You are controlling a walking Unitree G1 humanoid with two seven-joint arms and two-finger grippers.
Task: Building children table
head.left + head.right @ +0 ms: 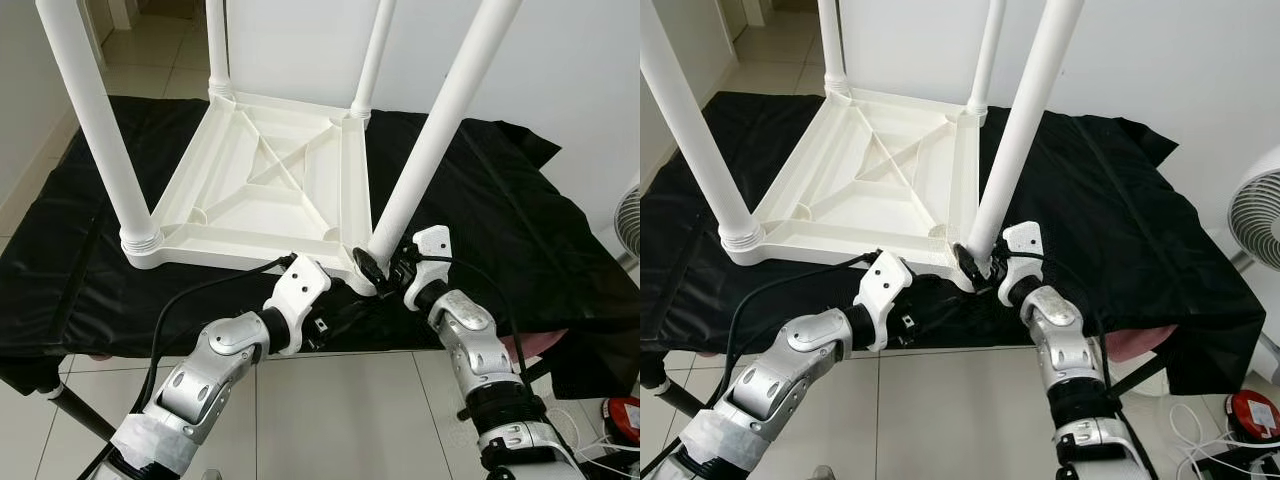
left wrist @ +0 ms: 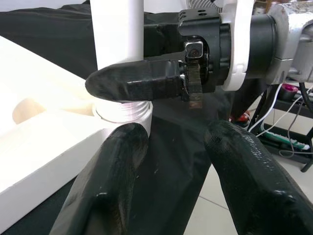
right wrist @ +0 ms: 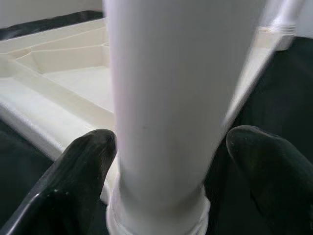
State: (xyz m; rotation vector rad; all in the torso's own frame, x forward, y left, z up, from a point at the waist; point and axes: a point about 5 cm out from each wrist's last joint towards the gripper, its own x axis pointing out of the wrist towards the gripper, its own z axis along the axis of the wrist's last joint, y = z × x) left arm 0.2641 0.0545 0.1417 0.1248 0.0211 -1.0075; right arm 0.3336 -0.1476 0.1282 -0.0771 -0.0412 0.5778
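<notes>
Jaws of the right gripper [image 1: 378, 270] sit spread around the bottom of the near table leg [image 1: 440, 120], a finger on each side. Just beside it, the left gripper [image 1: 335, 300] has its jaws open, holding nothing. The upside-down white children's table [image 1: 265, 185] rests on a black cloth [image 1: 520, 220].

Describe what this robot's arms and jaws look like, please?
Both arms are shiny silver with black joints. The left arm has white tape near its base and a black cable looping over it. White housings sit at the wrists. The left gripper and right gripper each carry two long, rounded black fingers.
</notes>
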